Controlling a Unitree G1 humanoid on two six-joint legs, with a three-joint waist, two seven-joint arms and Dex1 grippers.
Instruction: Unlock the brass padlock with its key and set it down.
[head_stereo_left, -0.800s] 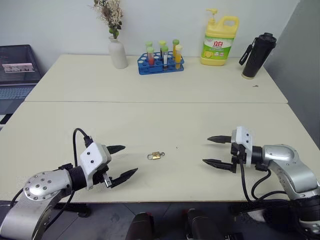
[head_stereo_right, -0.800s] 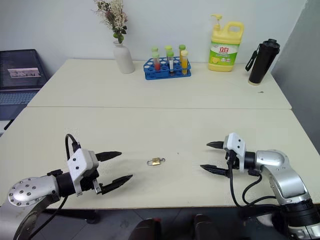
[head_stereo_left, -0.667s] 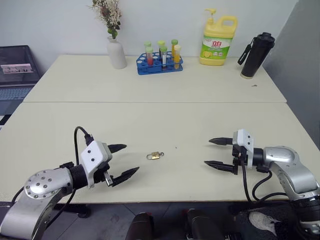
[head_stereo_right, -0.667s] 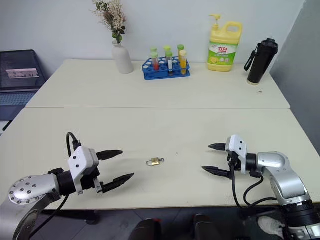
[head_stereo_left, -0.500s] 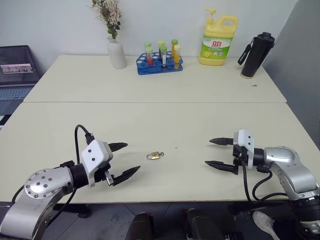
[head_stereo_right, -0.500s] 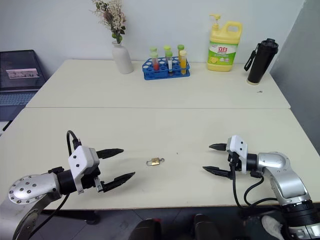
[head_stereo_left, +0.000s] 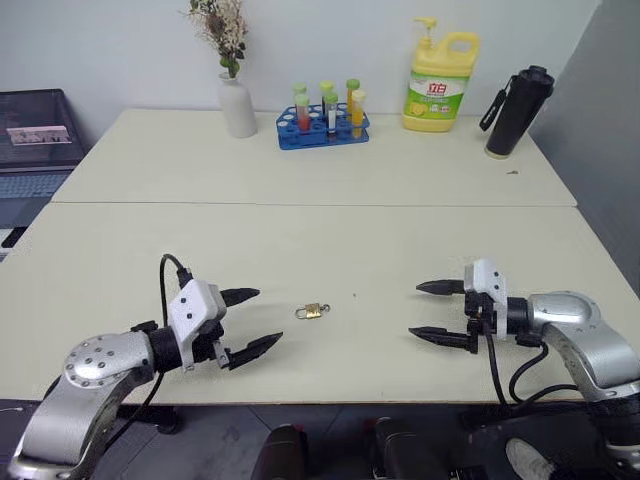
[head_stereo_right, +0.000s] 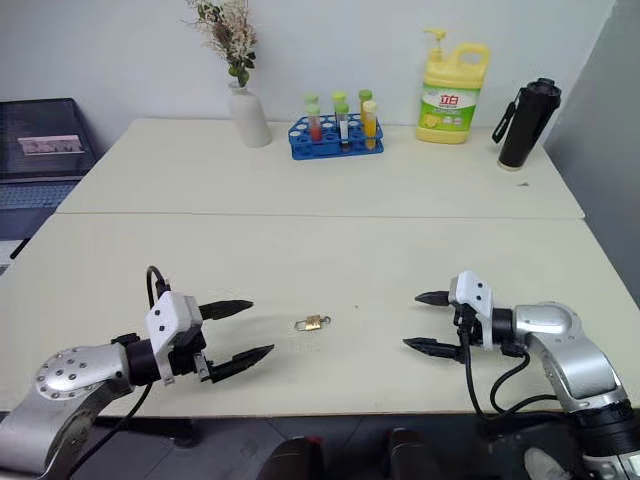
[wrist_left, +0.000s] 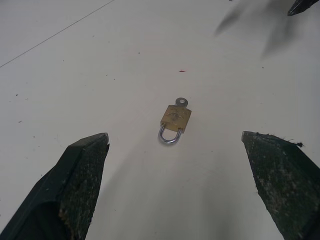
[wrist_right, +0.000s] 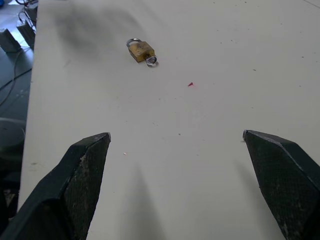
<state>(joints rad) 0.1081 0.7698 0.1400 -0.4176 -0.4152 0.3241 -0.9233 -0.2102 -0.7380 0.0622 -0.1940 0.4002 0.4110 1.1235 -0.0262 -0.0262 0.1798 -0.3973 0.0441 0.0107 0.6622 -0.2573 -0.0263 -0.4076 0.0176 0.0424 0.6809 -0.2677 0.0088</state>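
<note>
The brass padlock (head_stereo_left: 312, 312) lies flat on the cream table (head_stereo_left: 330, 240) near its front edge, between my two grippers. Its silver shackle (wrist_left: 170, 137) is down in the body. The key's small silver head (wrist_left: 181, 101) sticks out of the opposite end. My left gripper (head_stereo_left: 268, 316) hovers just left of the padlock, open and empty, pointing at it. Farther off on the right, my right gripper (head_stereo_left: 414, 310) is also open and empty, and faces the padlock (wrist_right: 141, 51).
Along the table's far edge stand a white vase with dried flowers (head_stereo_left: 237, 105), a blue rack of test tubes (head_stereo_left: 323, 125), a yellow detergent bottle (head_stereo_left: 440, 85) and a black flask (head_stereo_left: 515, 110). A laptop (head_stereo_left: 35, 140) sits off the table's left side.
The head view has shifted slightly. My left gripper has moved slightly toward the padlock, which has not visibly moved.
</note>
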